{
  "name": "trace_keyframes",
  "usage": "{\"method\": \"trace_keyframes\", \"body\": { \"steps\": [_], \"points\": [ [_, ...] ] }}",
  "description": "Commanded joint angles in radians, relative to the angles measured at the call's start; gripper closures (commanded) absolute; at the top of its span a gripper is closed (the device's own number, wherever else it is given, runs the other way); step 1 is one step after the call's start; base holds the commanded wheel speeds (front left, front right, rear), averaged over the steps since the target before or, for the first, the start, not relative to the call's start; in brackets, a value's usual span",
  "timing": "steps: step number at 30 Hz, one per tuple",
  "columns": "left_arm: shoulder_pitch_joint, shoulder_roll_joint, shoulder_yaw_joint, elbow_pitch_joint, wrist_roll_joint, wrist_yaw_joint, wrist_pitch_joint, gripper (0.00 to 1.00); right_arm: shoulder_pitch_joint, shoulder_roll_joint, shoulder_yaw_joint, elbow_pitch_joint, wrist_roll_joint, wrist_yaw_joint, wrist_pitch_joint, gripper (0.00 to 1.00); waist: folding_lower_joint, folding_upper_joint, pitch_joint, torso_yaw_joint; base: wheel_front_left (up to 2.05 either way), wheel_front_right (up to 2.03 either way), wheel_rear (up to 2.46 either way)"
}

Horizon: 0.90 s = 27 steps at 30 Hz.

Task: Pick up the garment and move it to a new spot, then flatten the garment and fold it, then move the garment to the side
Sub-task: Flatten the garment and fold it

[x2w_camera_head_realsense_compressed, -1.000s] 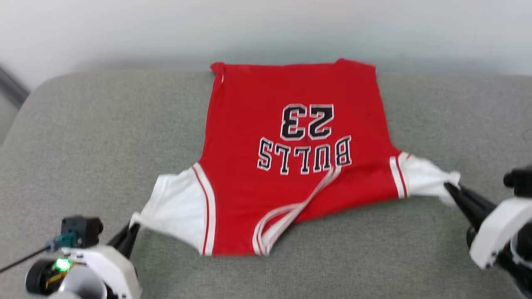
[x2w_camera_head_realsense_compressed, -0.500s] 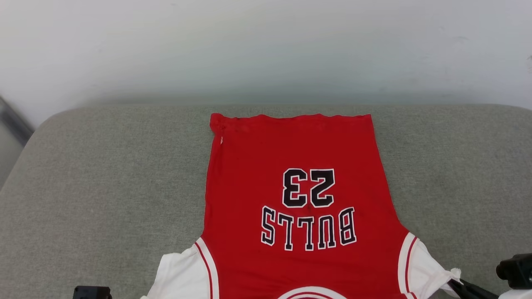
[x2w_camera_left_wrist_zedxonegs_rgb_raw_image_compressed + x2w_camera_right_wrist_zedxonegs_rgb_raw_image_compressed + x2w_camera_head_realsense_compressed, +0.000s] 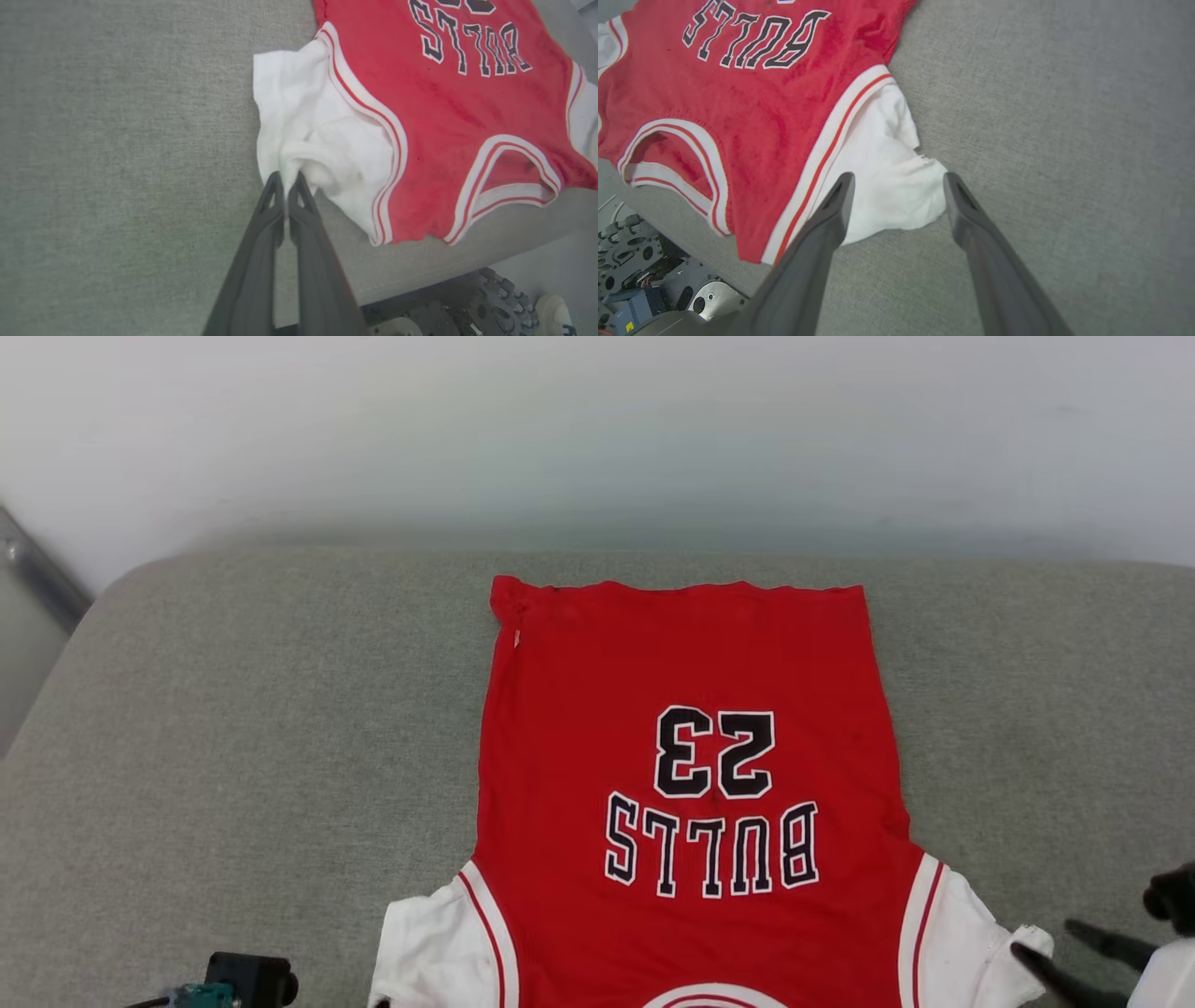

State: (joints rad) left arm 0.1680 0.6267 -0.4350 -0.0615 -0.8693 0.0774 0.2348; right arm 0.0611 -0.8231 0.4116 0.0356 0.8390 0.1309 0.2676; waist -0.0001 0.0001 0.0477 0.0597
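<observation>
1. Head view: the garment (image 3: 691, 709) lies spread face-up on the grey cushion (image 3: 233, 709). It runs from centre frame to the bottom edge, with its lettering upside down and its hem toward the top. At lower right, the right gripper (image 3: 1046, 940) has its 2 fingers apart at the tip of the white right sleeve (image 3: 976, 943).
2. Left wrist view: the left gripper (image 3: 286, 179), at centre frame, is pinched closed on a bunched fold of the white left sleeve (image 3: 303, 116).
3. Right wrist view: the 2 fingers stand wide apart at centre, straddling the right sleeve's end and clamping nothing.
4. Handling, as I judge it: this is thin, light, limp cloth that will sag and wrinkle rather than hold shape. The sleeve ends or shoulder corners look like the best holds, with both sides pulled evenly.
</observation>
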Motion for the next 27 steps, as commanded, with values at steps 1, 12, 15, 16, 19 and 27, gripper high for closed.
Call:
{"method": "trace_keyframes", "body": {
  "steps": [1, 12, 15, 16, 19, 27],
  "points": [
    [-0.012, 0.012, 0.001, -0.013, -0.001, -0.005, 0.01, 1.0, -0.029, -0.011, -0.013, -0.009, 0.009, 0.0, 0.01, 0.0, 0.0001, -0.0001, 0.017, 0.015, 0.0, 0.0, 0.0],
    [-0.053, 0.077, -0.011, -0.286, 0.018, 0.033, 0.128, 1.0, -0.375, 0.001, -0.167, 0.011, 0.079, 0.0, 0.38, 0.0, 0.0001, -0.0001, 0.225, 0.113, 0.0, 0.0, 0.0],
    [-0.075, 0.083, -0.018, -0.348, 0.034, 0.042, 0.15, 1.0, -0.52, 0.039, -0.196, 0.056, 0.046, 0.0, 0.49, 0.0, 0.0001, -0.0001, 0.294, 0.146, 0.0, 0.0, 0.0],
    [-0.084, 0.085, -0.021, -0.365, 0.041, 0.043, 0.155, 1.0, -0.573, 0.054, -0.205, 0.079, 0.028, 0.0, 0.526, 0.0, 0.0001, -0.0001, 0.319, 0.159, 0.0, 0.0, 0.0],
    [-0.116, 0.084, -0.03, -0.403, 0.059, 0.04, 0.167, 1.0, -0.723, 0.103, -0.236, 0.166, -0.036, 0.0, 0.635, 0.0, 0.0001, -0.0001, 0.382, 0.193, 0.0, 0.0, 0.0],
    [-0.186, 0.038, -0.049, -0.428, 0.073, 0.032, 0.165, 1.0, -1.003, 0.179, -0.282, 0.361, -0.252, 0.0, 0.81, 0.0, 0.0001, -0.0001, 0.499, 0.267, 0.0, 0.0, 0.0]
  ]
}}
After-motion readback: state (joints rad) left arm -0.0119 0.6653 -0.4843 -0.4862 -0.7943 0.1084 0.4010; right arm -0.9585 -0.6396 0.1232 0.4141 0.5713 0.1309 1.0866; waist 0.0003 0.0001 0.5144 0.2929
